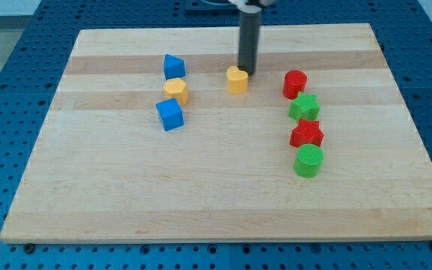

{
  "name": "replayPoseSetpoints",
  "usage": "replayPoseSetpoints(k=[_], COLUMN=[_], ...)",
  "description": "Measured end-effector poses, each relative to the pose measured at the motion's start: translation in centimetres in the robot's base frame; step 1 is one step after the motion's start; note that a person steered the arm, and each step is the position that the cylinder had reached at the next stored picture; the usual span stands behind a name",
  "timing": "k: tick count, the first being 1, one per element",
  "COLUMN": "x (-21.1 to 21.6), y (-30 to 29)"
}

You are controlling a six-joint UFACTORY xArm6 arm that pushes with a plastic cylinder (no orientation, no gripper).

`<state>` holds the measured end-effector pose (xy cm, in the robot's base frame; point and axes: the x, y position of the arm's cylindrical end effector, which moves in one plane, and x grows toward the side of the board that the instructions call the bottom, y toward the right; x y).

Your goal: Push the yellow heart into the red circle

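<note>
The yellow heart (236, 79) lies on the wooden board (201, 195), above the middle. The red circle (295, 83), a short red cylinder, stands to the heart's right with a gap of about one block width between them. My tip (246, 73) is at the heart's upper right edge, touching it or very close, on the side that faces the red circle. The rod rises straight up from there to the view's top.
A column runs down below the red circle: green star (304, 107), red star (307, 134), green circle (308, 160). Left of the heart lie a blue triangle-like block (174, 66), a yellow hexagon (176, 90) and a blue cube (169, 114).
</note>
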<state>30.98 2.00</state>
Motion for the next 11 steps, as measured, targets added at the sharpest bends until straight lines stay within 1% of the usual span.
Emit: replayPoseSetpoints(k=[2, 3, 4, 5, 6, 7, 9, 11], x=[0.0, 0.0, 0.1, 2.6, 3.4, 3.3, 3.2, 3.2], y=[-0.9, -3.8, -4.2, -4.0, -4.0, -3.1, 3.1, 4.6])
